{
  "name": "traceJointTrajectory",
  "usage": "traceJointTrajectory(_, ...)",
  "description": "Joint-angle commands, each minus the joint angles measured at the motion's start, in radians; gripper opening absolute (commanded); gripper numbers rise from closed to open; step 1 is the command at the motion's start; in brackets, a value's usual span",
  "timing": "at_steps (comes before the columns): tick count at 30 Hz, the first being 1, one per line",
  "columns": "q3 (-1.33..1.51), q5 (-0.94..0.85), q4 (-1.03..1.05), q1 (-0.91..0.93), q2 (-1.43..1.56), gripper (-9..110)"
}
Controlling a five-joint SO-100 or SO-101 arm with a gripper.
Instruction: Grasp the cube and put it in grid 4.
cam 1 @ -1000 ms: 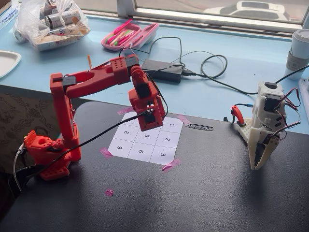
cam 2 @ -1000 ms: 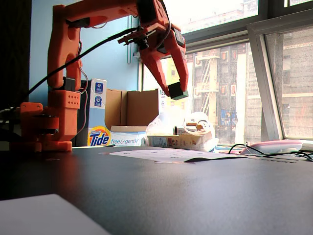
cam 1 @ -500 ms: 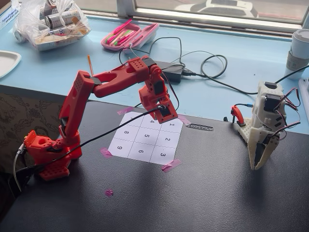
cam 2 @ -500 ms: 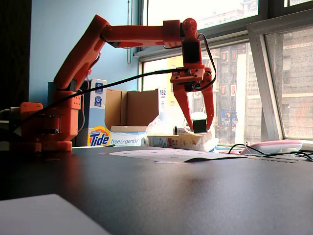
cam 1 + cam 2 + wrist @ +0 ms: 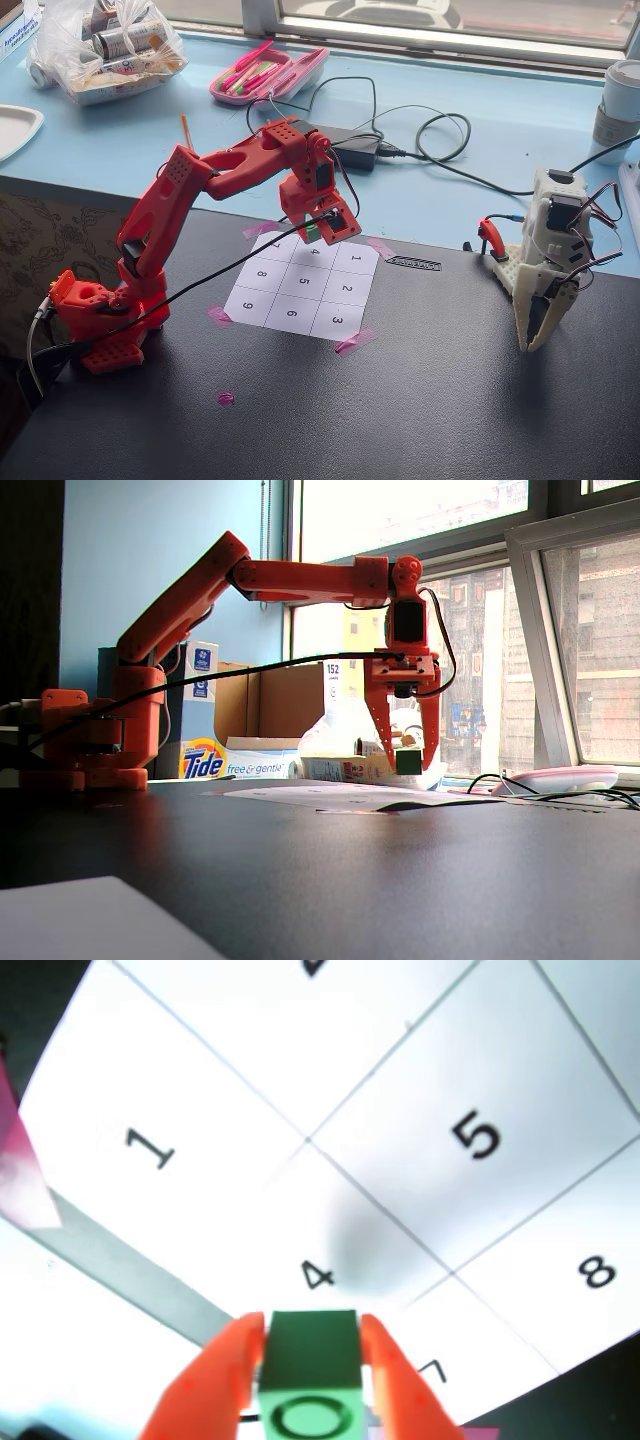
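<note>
Daylight from window point(image 5: 420, 515); low view backlit; wrist paper point(image 5: 400, 1110) perhaps overexposed, blurry.

Item count, fixed view from above:

- One green cube point(image 5: 313, 232).
- One numbered sheet point(image 5: 302, 287), nine cells, digits 1 to 9, including one cell 4 point(image 5: 316, 252).
- Pink tape scraps: four at the sheet's corners, e.g. point(image 5: 355, 343), plus one loose scrap point(image 5: 226, 399).
- Robot arms: one red arm point(image 5: 190, 215), one white arm point(image 5: 548, 260).
- One paper cup point(image 5: 620, 104).
- One pink pencil case point(image 5: 268, 72).
- One black power adapter point(image 5: 340, 146).
</note>
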Motion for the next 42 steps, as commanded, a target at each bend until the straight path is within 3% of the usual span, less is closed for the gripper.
traceJointTrajectory(1, -0.044, 0.009, 0.009, 0.009, 0.009, 0)
traceJointTrajectory(10, -0.021, 0.002, 0.017, 0.041, -0.002, 1)
traceJointTrajectory(14, -0.015, -0.015, 0.028, 0.041, -0.003, 16)
traceJointTrajectory(19, -0.015, -0.018, 0.038, 0.035, -0.003, 26)
traceJointTrajectory(26, -0.015, -0.037, 0.037, 0.048, 0.071, 26)
traceJointTrajectory(33, -0.015, -0.146, 0.071, 0.123, 0.422, 25)
traceJointTrajectory(42, 0.021, -0.212, 0.167, 0.411, 0.839, 8)
